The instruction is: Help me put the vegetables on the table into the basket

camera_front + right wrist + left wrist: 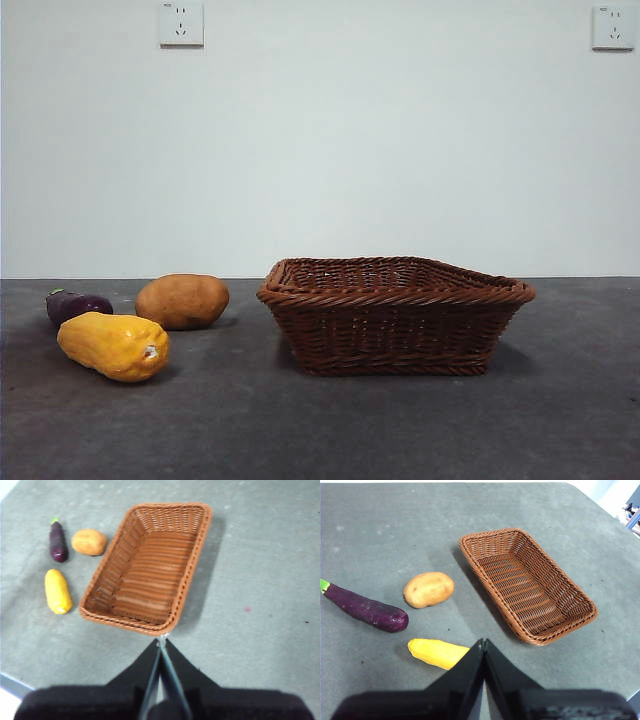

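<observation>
1. Left gripper (483, 642) and right gripper (161, 641) both hang high above the dark grey speckled table (300, 430), jaws pressed together, holding nothing.
2. Nearest: bumpy yellow oblong vegetable (114, 346). Rounded, so it may roll or squirt out of a pinch.
3. Behind it: brown oval potato (182, 300) and dark purple eggplant (78, 305), close together; a descent could nudge the neighbour.
4. Reddish-brown woven wicker basket (392, 330) stands empty beside them; its flared rim could catch a low carry.
</observation>
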You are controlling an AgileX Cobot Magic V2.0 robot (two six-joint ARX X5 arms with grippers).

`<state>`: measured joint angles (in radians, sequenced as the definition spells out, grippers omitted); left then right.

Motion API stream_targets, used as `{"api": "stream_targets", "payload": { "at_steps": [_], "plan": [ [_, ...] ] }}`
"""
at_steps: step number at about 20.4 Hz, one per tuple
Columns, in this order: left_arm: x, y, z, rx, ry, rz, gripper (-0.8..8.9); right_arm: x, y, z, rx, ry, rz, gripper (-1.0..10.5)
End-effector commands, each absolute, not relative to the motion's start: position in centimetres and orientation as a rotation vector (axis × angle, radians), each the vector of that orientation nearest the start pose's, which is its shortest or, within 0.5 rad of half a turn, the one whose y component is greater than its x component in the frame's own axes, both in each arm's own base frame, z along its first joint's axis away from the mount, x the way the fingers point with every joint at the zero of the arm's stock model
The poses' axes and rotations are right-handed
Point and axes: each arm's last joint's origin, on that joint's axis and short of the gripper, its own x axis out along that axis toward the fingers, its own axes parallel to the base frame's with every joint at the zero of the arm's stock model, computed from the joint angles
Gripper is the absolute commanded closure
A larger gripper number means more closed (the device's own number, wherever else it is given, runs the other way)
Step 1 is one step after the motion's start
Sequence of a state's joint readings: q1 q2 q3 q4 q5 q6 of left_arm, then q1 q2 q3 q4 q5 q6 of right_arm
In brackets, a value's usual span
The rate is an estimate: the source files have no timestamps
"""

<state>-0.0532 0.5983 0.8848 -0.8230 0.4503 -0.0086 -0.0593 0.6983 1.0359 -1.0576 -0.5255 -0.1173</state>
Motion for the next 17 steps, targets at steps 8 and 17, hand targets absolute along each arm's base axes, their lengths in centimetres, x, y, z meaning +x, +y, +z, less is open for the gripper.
{"api": "stream_targets", "payload": {
  "at_steps": [8, 17],
  "plan": [
    [10.3, -1.9, 33.1, -0.123, 0.545, -0.538, 1.85, 9.8, 0.9, 35.0, 0.116, 0.674, 0.492, 3.5],
    [11.1, -2.0, 32.9, -0.129, 0.573, -0.537, 1.85, 12.0, 0.8, 35.0, 0.161, 0.671, 0.476, 3.5]
  ]
}}
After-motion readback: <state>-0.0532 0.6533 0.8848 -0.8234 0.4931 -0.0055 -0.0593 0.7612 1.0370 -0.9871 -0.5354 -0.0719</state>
